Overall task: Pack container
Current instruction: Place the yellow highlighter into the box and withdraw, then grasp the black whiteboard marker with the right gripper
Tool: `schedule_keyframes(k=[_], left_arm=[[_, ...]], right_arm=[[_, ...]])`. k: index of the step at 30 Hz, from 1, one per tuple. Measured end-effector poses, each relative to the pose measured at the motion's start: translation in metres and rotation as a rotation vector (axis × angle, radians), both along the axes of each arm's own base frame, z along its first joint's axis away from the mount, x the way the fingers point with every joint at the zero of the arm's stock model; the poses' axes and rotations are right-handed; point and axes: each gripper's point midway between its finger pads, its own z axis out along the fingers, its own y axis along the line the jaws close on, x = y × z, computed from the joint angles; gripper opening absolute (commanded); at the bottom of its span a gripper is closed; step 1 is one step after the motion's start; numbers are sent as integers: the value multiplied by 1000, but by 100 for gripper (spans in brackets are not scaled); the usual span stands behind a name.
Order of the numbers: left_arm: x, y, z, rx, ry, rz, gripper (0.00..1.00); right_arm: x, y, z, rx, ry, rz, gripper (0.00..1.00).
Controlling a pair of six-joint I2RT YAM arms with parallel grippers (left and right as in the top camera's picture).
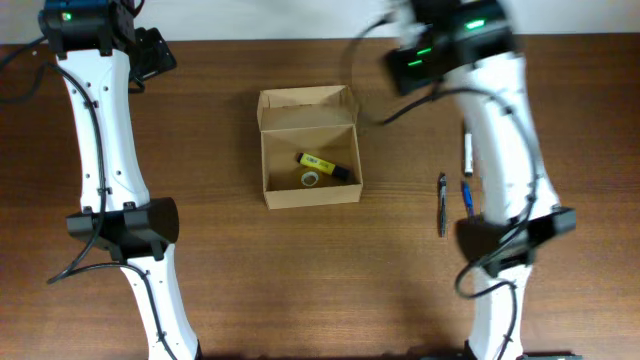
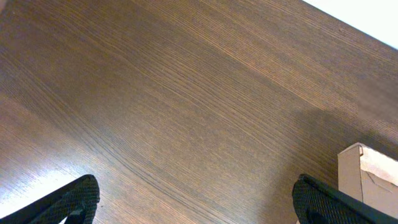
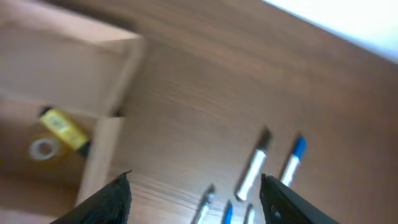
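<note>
The container [image 1: 310, 192] is a tan cardboard box standing open at the table's middle, its flap lid raised at the back. Inside lie a yellow marker [image 1: 328, 166] and a small tape ring [image 1: 311, 179]. My right gripper [image 3: 196, 190] is open and empty, blurred, above the table between the box wall [image 3: 102, 155] and the loose pens. The marker [image 3: 62, 127] and ring [image 3: 43, 149] show in the right wrist view. My left gripper [image 2: 196, 196] is open and empty over bare wood at the far left, with a corner of the box [image 2: 367, 177] at its right.
To the right of the box lie a white marker [image 1: 467, 152], a black pen [image 1: 442, 205] and a blue pen [image 1: 467, 197]. In the right wrist view a silver pen [image 3: 252, 171] and a blue-capped pen [image 3: 292, 158] lie between the fingers.
</note>
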Motion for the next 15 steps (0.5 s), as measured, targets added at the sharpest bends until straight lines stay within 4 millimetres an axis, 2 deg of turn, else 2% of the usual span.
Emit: schedule_keyframes(k=[1,2,3,5,7,10,15], left_arm=[[0,0,0,0,0,0,100],[0,0,0,0,0,0,100],[0,0,0,0,1,0,100],[0,0,0,0,0,0,100],[0,0,0,0,0,0,100],[0,0,0,0,1,0,100],[0,0,0,0,0,0,100]], right_arm=[[4,-31,-5,20,16,-71,65],[8,-86,-21,53,52,-199,65],[5,-116,-34,70,88,-267,64],[-1,-142,-66,121,165,-334,63],[-15,-149,-126,159,303,-373,63],[-20,-141,-206,190,359,-381,63],[-39,-136,-253,202,417,-410,60]])
